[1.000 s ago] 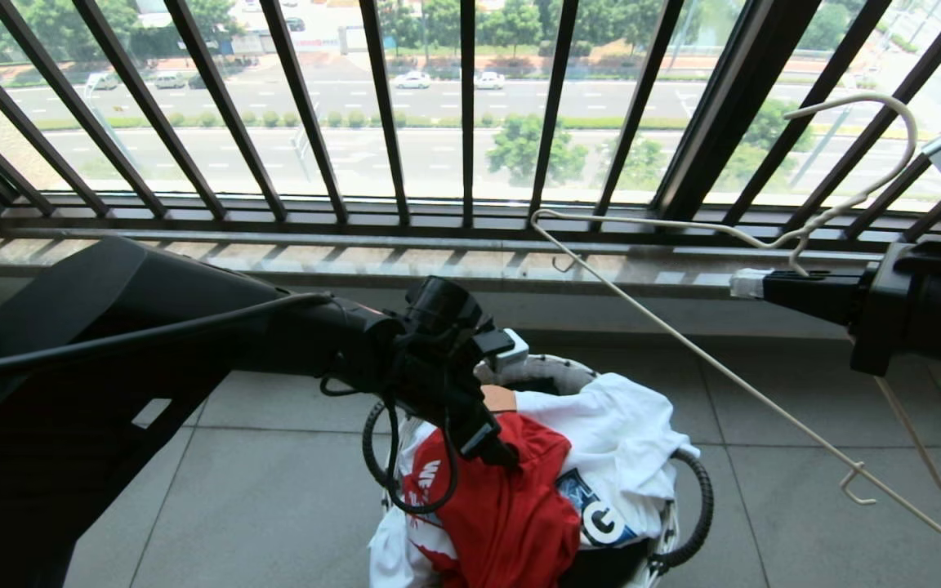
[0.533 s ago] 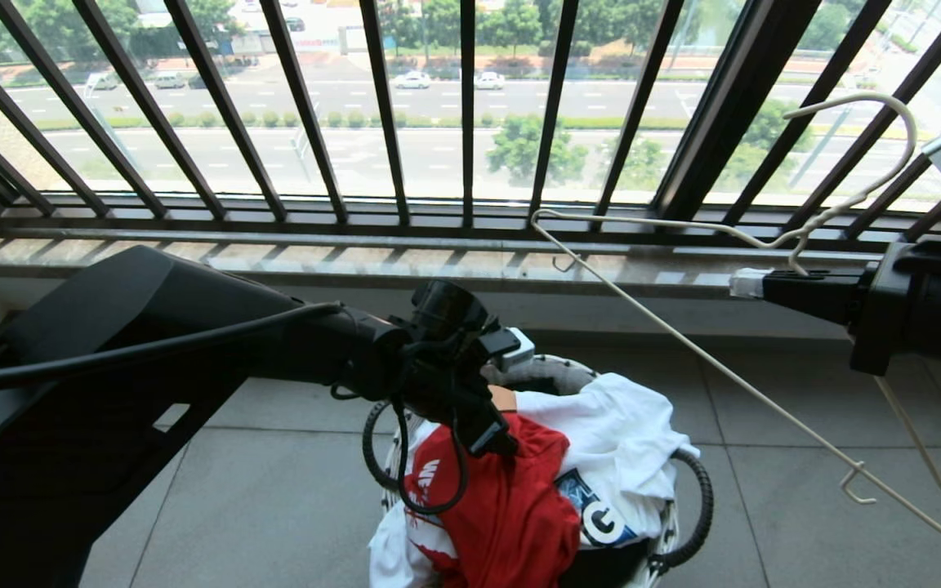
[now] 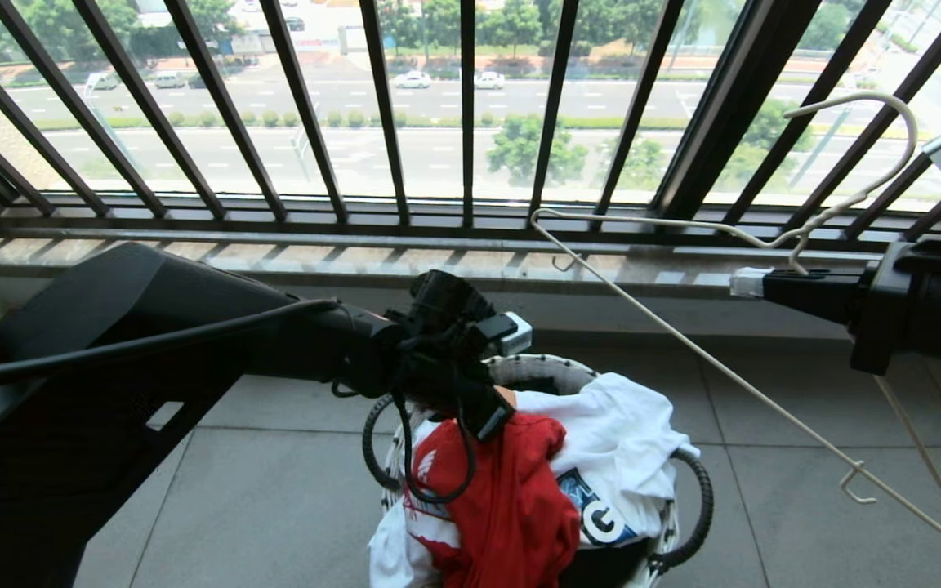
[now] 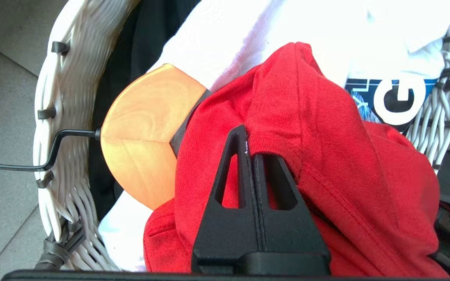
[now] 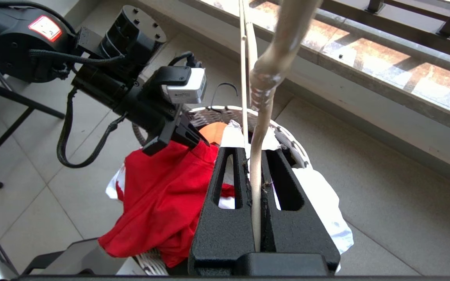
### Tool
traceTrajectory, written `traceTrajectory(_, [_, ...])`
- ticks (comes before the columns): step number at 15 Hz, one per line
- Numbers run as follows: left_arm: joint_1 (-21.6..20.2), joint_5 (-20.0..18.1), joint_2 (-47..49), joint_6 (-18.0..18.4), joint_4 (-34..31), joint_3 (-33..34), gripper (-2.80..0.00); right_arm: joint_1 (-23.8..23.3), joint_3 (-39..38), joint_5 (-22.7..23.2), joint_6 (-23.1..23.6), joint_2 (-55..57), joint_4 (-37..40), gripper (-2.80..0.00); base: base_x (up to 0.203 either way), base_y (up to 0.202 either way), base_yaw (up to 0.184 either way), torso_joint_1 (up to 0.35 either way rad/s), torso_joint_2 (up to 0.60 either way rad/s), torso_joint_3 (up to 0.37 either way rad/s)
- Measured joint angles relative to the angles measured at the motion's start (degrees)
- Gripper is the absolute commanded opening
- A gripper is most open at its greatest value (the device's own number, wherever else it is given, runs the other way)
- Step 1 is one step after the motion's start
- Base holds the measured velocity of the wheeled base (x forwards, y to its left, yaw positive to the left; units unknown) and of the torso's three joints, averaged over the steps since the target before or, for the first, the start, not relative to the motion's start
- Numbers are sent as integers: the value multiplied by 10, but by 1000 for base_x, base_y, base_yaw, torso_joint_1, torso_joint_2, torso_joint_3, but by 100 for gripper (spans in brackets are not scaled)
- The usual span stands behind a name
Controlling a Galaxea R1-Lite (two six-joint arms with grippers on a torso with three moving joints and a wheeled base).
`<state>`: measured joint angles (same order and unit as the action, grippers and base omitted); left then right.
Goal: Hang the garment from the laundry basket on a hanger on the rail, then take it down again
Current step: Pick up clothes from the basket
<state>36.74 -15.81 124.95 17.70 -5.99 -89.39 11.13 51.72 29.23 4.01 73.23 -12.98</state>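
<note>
Two grippers are at work, each closed on something. The left gripper (image 4: 250, 156) is over the small round white laundry basket with the woven rim and black looped handles (image 3: 687, 539), its black jaws pinched together on a raised fold of the red short-sleeved T-shirt (image 3: 511, 506). That red garment lies on top of the pile, draped over the basket's near rim, with a white printed T-shirt (image 3: 617, 441) beside it towards the right rim and a round piece of pale orange wood (image 4: 143, 132), probably part of a wooden hanger, against the far rim. Dark cloth (image 4: 147, 35) shows underneath.

The right gripper (image 5: 255, 171) is off to the right and higher, well apart from the basket, with its jaws clamped on the thin off-white wire hanger (image 3: 732, 384) just below the twisted neck; the hook points up towards the dark window railing (image 3: 470, 122).

The step in hand looks like lifting the shirt clear. The pinch holds only a narrow ridge of cloth, so a slow, straight rise is wise, watching that the fold does not slip from the jaws. I judge the main risks to be the white shirt dragging up with the red one, or cloth snagging on the wooden piece or a handle loop. Lift high enough for the hem to hang free above the rim before moving towards the hanger.
</note>
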Motion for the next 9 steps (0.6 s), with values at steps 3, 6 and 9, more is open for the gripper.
traceTrajectory(3, [-1, 3, -25, -72, 78, 34, -280, -1, 2, 0, 0, -1, 0, -280, 0, 0, 0, 0, 0, 0])
traceTrajectory(6, [-11, 7, -87, -95, 92, 103, -280, -1, 2, 0, -1, -4, 0, -280, 0, 0, 0, 0, 0, 0])
traceTrajectory(9, [-29, 57, -160, -103, 90, 176, -280, 0, 3, 0, -1, -7, 0, -280, 0, 0, 0, 0, 0, 0])
